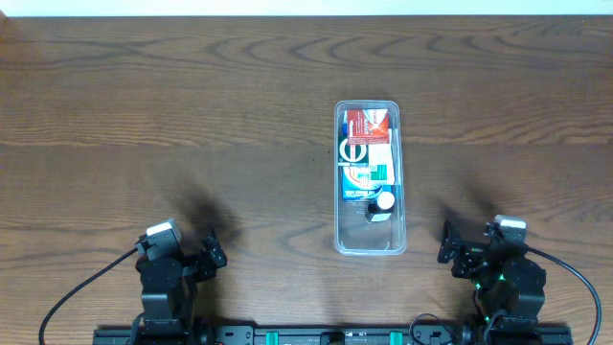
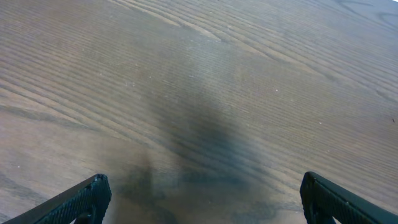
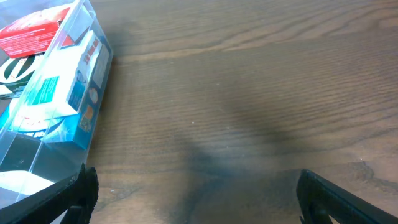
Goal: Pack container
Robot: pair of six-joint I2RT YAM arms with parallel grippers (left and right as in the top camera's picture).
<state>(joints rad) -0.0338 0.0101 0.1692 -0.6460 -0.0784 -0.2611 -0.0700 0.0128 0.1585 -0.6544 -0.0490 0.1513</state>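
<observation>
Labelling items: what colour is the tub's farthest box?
The small rectangular box: red and white; overhead.

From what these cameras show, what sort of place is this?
Most likely a robotics lab bench: a wood-grain table, the left gripper and right gripper waiting open near its front edge, and one clear container holding small boxes, staged in the middle.

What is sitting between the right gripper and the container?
Nothing: only bare wooden table lies between the right gripper and the container, shown in the overhead view.
</observation>
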